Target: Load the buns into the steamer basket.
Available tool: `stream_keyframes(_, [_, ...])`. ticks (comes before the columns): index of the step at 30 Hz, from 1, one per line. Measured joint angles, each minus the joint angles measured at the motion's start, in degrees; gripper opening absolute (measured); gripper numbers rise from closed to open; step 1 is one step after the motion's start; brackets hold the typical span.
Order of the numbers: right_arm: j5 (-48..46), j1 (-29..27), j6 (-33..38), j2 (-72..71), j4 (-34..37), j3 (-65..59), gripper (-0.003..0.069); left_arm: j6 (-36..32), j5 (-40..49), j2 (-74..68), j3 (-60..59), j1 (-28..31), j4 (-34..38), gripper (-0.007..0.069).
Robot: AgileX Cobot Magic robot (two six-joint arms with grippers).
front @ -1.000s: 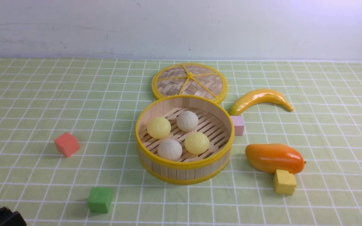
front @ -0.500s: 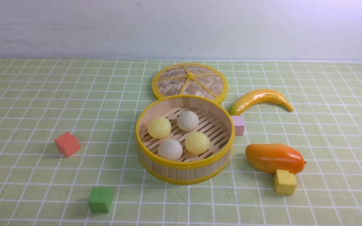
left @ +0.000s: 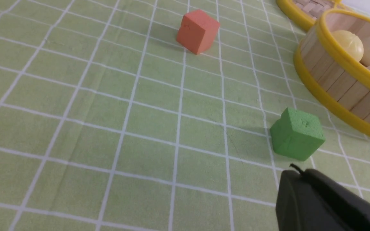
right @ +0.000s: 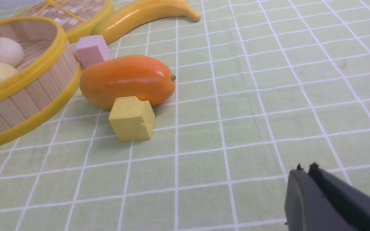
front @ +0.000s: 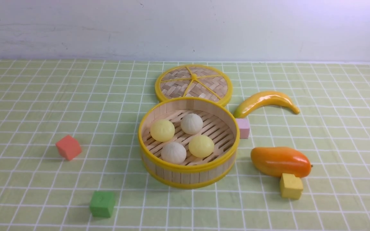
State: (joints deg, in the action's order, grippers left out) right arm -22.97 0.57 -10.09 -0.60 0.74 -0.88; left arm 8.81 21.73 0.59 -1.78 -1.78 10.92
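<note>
All four buns (front: 181, 136) lie inside the basket (front: 188, 169) — none outside. Left gripper (left: 295, 175) and right gripper (right: 305, 175) both look closed and empty, low over the cloth

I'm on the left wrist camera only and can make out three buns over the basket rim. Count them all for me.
Observer: Four buns lie in the steamer basket: two pale yellow, two off-white.
Operator: Tell me what lies on the basket's other side.
Observer: A mango lies on the cloth to the robot's right of it, with a yellow cube just in front.
Operator: Report the right gripper.
Observer: The right gripper is over bare cloth, fingertips together, holding nothing.
</note>
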Motion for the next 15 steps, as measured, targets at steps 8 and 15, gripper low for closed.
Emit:
stream_keyframes(8, [0.00,0.00,0.00,0.00,0.00,0.00,0.0032,0.06,-0.18,0.00,0.00,0.00,0.00,-0.0013])
stream_keyframes(15, [0.00,0.00,0.00,0.00,0.00,0.00,0.0036,0.06,-0.18,0.00,0.00,0.00,0.00,-0.0013])
